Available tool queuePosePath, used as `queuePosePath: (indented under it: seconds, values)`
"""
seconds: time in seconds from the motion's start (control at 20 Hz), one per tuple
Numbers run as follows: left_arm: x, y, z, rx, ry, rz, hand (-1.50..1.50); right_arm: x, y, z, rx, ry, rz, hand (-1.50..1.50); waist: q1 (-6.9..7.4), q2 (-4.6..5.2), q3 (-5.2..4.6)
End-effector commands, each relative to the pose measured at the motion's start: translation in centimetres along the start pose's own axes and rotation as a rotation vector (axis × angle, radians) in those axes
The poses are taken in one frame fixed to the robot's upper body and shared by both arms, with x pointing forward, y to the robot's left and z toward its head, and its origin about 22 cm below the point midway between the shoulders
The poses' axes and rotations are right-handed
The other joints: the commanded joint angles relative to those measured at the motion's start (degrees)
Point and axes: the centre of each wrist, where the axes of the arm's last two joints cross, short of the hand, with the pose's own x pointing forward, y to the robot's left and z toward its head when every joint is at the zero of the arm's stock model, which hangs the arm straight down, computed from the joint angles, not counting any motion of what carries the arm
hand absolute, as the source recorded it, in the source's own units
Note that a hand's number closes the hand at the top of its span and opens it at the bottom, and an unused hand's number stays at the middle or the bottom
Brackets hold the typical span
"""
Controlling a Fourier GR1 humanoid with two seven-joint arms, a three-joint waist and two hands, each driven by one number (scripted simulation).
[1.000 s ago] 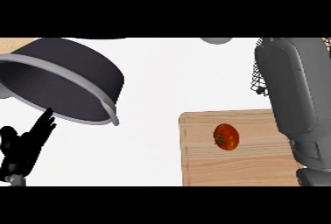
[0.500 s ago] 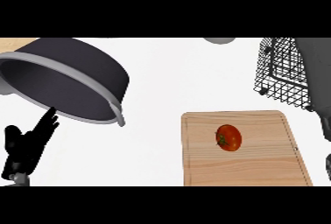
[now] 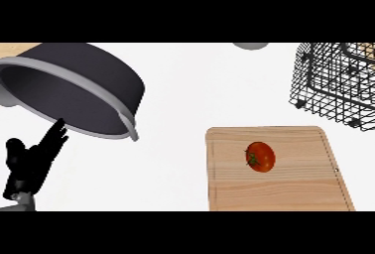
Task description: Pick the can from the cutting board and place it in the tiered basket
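A wooden cutting board (image 3: 293, 191) lies at the lower right, and on it rests a red tomato (image 3: 260, 156). No can shows on the board. The black wire tiered basket (image 3: 333, 84) stands at the upper right; a pale object shows inside near its top edge, too small to identify. My left hand (image 3: 29, 163) rests open at the lower left, fingers straight and pointing up toward a large dark pot. My right hand and arm are out of the picture.
A large dark pot (image 3: 73, 89) with a grey rim lies tilted at the upper left. A small grey round object (image 3: 251, 45) sits at the top edge. White counter stretches between pot and board.
My right forearm, which covered the basket and the board's right side, has left the view to the right. The basket now shows uncovered, though cut off by the picture's edge. The left hand has stayed put.
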Motion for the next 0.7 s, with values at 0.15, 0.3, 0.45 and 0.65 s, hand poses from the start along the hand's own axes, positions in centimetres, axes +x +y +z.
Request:
queuePosePath:
  seconds: [0.15, 0.3, 0.45, 0.65]
  values:
    - [-0.5, 1.0, 0.1, 0.007, 0.010, -0.009, 0.00, -2.2, -2.4, -2.2, 0.046, -0.093, 0.209, 1.50, 0.16, -0.08, 0.07]
    - [-0.4, 0.4, 0.1, -0.001, -0.012, -0.009, 0.00, -4.8, -3.7, -3.1, 0.040, -0.128, 0.197, 1.50, -0.04, -0.15, 0.11]
    - [-0.3, 0.3, -0.4, -0.006, 0.010, -0.011, 0.00, -3.4, -2.6, -2.7, 0.106, -0.143, 0.275, 1.50, 0.25, 0.00, 0.09]
    - [-0.9, 0.5, 0.7, -0.015, -0.008, -0.006, 0.00, -5.1, -2.7, -3.0, 0.176, -0.111, 0.299, 1.50, 1.07, 0.19, 0.13]
